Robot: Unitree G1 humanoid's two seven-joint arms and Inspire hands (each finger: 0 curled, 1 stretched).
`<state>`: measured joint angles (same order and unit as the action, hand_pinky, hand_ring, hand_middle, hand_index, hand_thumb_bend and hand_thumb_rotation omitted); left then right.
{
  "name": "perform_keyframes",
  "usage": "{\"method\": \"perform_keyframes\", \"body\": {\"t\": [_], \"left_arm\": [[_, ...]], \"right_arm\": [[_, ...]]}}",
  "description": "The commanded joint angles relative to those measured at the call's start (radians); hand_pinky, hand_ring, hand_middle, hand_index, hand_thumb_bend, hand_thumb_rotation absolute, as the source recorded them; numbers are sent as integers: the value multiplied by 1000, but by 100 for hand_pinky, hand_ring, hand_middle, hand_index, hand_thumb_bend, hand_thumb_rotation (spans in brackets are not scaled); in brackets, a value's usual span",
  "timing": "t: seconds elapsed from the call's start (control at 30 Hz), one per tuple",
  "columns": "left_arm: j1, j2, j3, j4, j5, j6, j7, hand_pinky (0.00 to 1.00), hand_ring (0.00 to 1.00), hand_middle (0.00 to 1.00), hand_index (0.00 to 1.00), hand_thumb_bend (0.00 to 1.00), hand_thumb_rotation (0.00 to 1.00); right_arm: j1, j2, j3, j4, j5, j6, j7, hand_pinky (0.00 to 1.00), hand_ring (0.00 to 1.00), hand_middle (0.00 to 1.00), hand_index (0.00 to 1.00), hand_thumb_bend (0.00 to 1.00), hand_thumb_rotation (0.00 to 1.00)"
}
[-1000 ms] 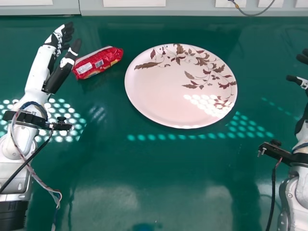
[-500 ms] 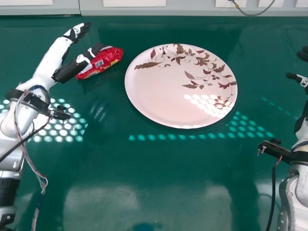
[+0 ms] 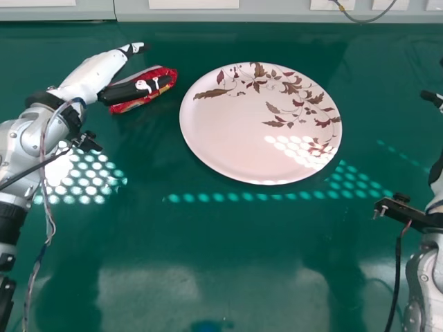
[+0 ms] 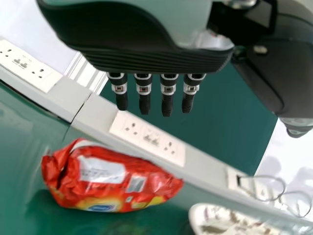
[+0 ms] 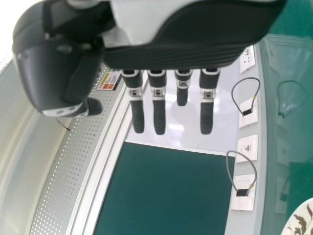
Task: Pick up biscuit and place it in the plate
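Head view: left hand [image 3: 137, 48] farther right than before, fingers straight, thumb across more of the biscuit [image 3: 129, 106]

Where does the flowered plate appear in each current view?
Head view: plate, above and right of centre.
Left wrist view: plate cut off by the edge, near the red packet.
Right wrist view: part of plate, in a corner.
Shared landmark: grey strip with white panels.
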<state>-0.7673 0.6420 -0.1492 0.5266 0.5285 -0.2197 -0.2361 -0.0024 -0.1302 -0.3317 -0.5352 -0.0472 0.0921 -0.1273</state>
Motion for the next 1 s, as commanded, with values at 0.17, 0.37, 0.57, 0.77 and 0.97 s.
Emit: {"method": "perform_keyframes", "body": {"t": [0.17,0.37,0.57,0.77,0.97], "left_arm": [[-125,31,-87,168,90,-37,26,92,100,100,100,100,35],[-151,47,-119,199,134,-20,22,93,100,100,100,100,35],[-158,58,-143,195,171,7,13,93,100,100,99,100,34],[-163,76,-174,176,213,45,-21,93,100,100,99,100,36],[-161,84,-188,158,227,68,-59,94,99,100,99,100,35]], "right_arm": [[20,-7,-26,-39,13,18,10,72,79,80,79,48,19],[29,-6,-31,-49,-1,26,6,68,76,77,77,48,19],[31,-7,-31,-50,-14,23,5,67,75,76,77,46,17],[35,3,-31,-66,-13,36,0,64,74,75,75,47,14],[36,9,-31,-72,-6,39,-1,64,73,75,74,46,12]]}}
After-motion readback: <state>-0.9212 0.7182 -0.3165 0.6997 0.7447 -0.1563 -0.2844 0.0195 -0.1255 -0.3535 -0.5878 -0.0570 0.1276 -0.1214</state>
